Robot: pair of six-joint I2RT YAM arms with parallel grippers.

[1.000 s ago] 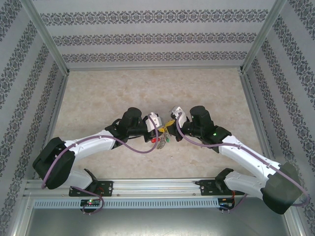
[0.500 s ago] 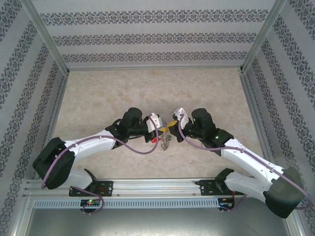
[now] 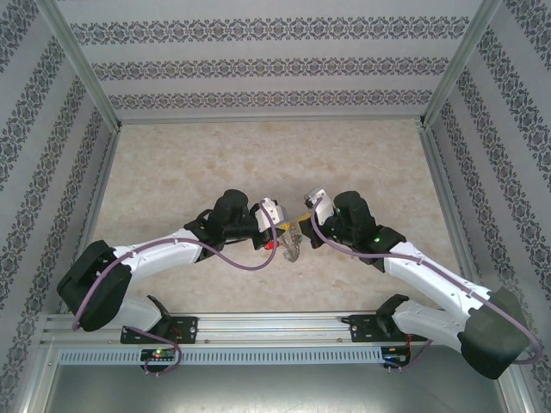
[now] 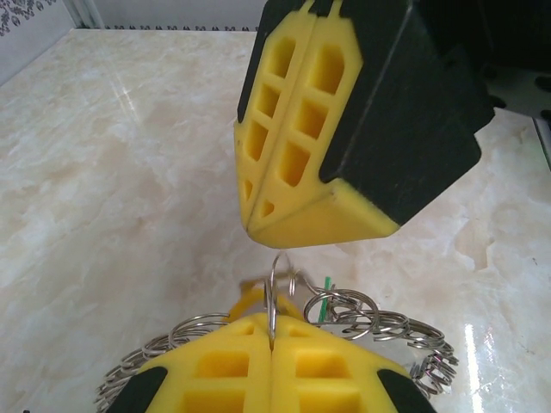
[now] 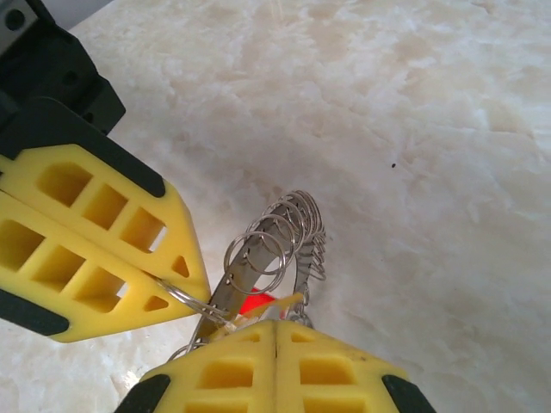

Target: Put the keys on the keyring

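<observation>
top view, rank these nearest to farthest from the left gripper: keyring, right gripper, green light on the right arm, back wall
1. keyring, pinched by the left gripper
2. right gripper, just to its right
3. green light, farther right on the right arm
4. back wall, far side

Grey fringed keyring (image 5: 234, 284), red key (image 5: 254, 303) beside

My left gripper (image 4: 271, 370) and right gripper (image 4: 256, 219) sat nose to nose mid-table, tips nearly touching, both clamped tight. The keyring (image 5: 284, 228) was bunched right under that gap, so nothing was getting through there. My arms also walled off the near middle. Everywhere else the table (image 3: 258, 155) was wide open: the whole far half, plus both sides. The patterned walls (image 3: 258, 69) boxed in three sides, and the rail (image 3: 275, 325) ran along the near edge.
</observation>
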